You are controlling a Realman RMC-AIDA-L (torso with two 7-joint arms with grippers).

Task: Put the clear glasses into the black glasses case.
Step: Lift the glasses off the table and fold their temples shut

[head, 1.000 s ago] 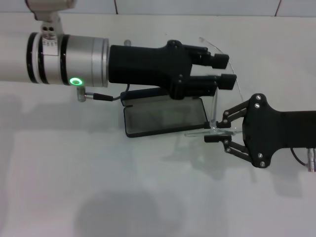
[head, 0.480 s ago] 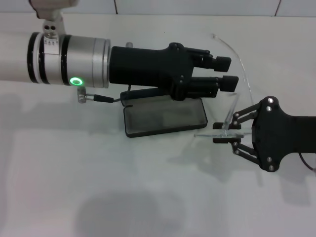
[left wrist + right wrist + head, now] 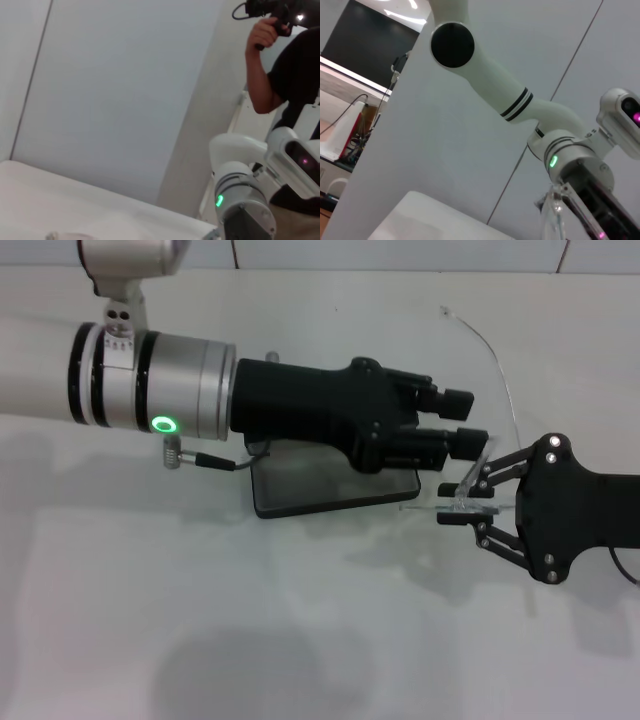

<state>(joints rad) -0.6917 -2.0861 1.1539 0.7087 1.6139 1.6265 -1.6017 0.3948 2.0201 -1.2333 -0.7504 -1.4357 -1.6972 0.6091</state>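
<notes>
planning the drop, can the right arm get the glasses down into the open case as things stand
Probably not straight away. The right tool holds the clear glasses just beside the black glasses case, but the left tool and its arm hang over much of the open case, blocking the way in.

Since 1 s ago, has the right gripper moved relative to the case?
Yes. The right gripper, shut on the clear glasses, has shifted rightward, away from the black glasses case.

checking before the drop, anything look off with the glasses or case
The clear glasses are pinched in the right gripper beside the open black case, tilted, one arm sticking up. The left gripper hangs over the case, partly blocking it.
</notes>
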